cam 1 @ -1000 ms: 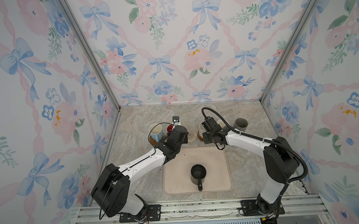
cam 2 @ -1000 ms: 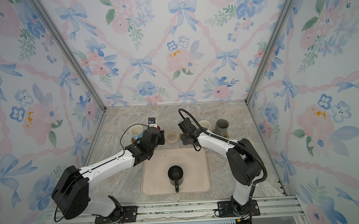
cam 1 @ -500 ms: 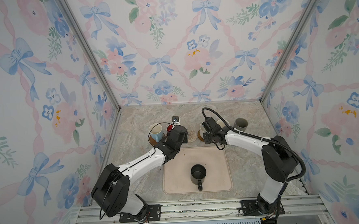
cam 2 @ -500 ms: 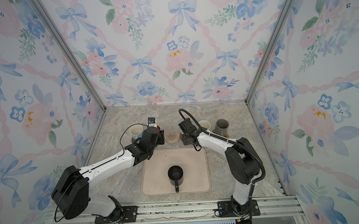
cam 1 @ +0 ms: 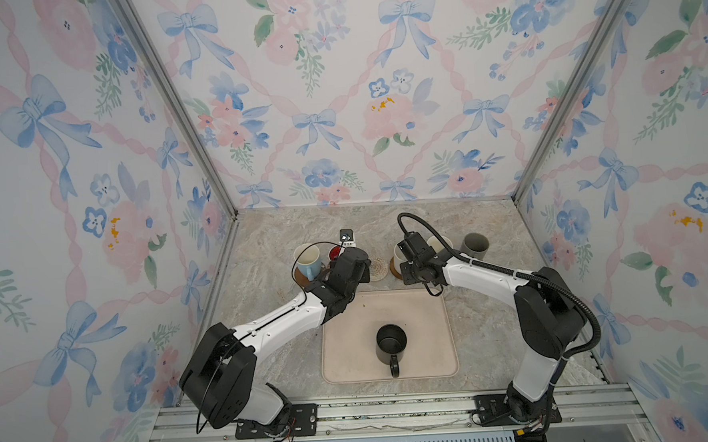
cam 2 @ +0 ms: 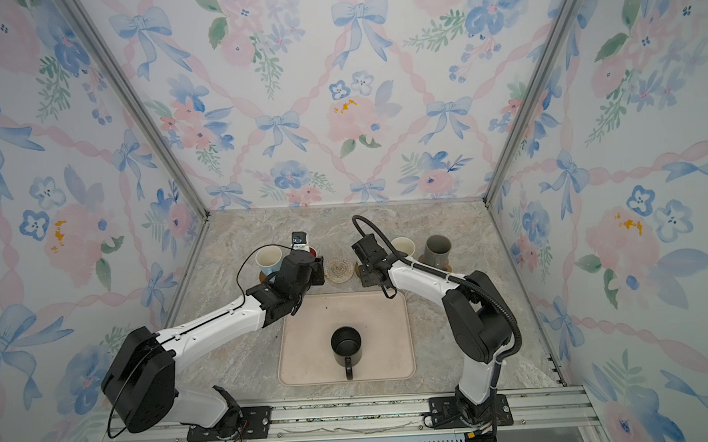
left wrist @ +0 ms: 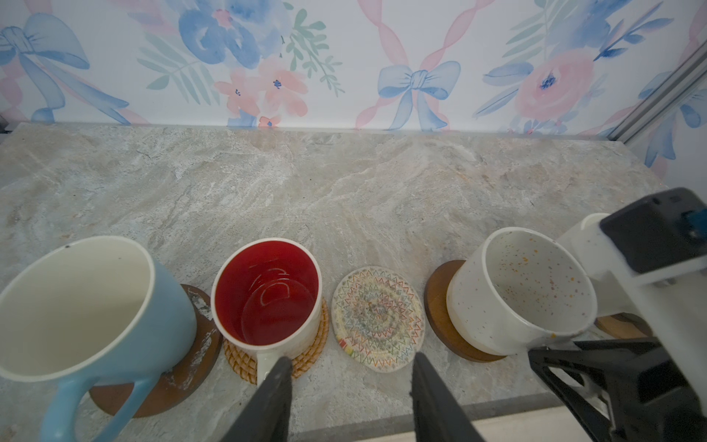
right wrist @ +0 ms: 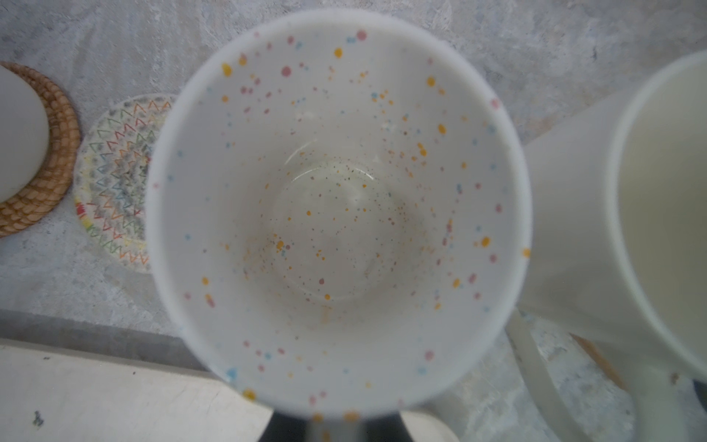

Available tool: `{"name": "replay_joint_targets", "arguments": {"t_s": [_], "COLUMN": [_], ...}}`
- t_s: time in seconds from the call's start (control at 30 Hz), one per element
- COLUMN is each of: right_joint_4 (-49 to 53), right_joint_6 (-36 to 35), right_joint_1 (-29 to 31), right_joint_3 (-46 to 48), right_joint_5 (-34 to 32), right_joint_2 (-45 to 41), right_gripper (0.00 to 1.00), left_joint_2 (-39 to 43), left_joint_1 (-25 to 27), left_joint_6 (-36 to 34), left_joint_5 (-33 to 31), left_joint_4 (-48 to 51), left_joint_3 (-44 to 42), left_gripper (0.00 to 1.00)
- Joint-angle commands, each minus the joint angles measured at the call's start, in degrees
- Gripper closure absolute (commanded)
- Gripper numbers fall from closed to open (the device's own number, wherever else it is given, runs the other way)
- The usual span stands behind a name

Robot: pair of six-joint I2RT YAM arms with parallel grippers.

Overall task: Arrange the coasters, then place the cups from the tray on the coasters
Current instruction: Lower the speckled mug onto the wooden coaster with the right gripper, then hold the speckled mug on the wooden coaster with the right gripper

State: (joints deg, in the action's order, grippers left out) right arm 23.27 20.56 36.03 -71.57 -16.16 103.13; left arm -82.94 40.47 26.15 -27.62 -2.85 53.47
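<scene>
In the left wrist view a row stands along the table: a light blue cup point(left wrist: 88, 302) on a brown disc point(left wrist: 191, 367), a white cup with red inside point(left wrist: 267, 294) on a rattan coaster point(left wrist: 310, 352), a bare cream woven coaster point(left wrist: 378, 317), and a speckled white cup point(left wrist: 516, 291) leaning on another brown disc point(left wrist: 440, 306). My left gripper point(left wrist: 350, 359) is open before the woven coaster, one finger beside the red cup's handle. My right gripper point(right wrist: 317, 424) is shut on the speckled cup's point(right wrist: 336, 214) handle. A black cup point(cam 1: 391, 345) stands on the beige tray point(cam 1: 434, 351).
A cream cup point(cam 1: 438, 242) and a tall grey cup point(cam 1: 474, 245) stand to the right of the speckled cup near the back. The cream cup point(right wrist: 658, 214) nearly touches the speckled one. The booth's walls close in on three sides.
</scene>
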Motion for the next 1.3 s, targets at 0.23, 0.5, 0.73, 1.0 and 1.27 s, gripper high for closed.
{"name": "replay_joint_targets", "arguments": {"t_s": [0.23, 0.5, 0.73, 1.0, 1.27], "right_joint_4": [-3.90, -3.76, -3.62, -3.49, -3.22], "right_joint_6": [1.40, 1.36, 1.50, 1.56, 1.75], "right_joint_1": [-0.53, -0.62, -0.64, -0.61, -0.66], "right_joint_3": [-0.63, -0.59, -0.68, -0.32, -0.14], "right_joint_5": [-0.54, -0.62, -0.58, -0.67, -0.82], "right_joint_2": [-0.30, -0.21, -0.04, -0.31, -0.79], "right_gripper": [1.00, 0.92, 0.85, 0.74, 0.69], "left_joint_2": [-0.10, -0.23, -0.12, -0.47, -0.47], "left_joint_1": [-0.54, -0.50, -0.65, -0.73, -0.83], "left_joint_6": [0.85, 0.93, 1.01, 1.06, 0.96], "left_joint_5": [0.72, 0.88, 0.89, 1.07, 1.16], "left_joint_4": [0.39, 0.50, 0.57, 0.57, 0.57], "left_joint_3": [-0.65, -0.56, -0.56, -0.48, -0.39], "left_gripper": [0.53, 0.53, 0.53, 0.52, 0.52]}}
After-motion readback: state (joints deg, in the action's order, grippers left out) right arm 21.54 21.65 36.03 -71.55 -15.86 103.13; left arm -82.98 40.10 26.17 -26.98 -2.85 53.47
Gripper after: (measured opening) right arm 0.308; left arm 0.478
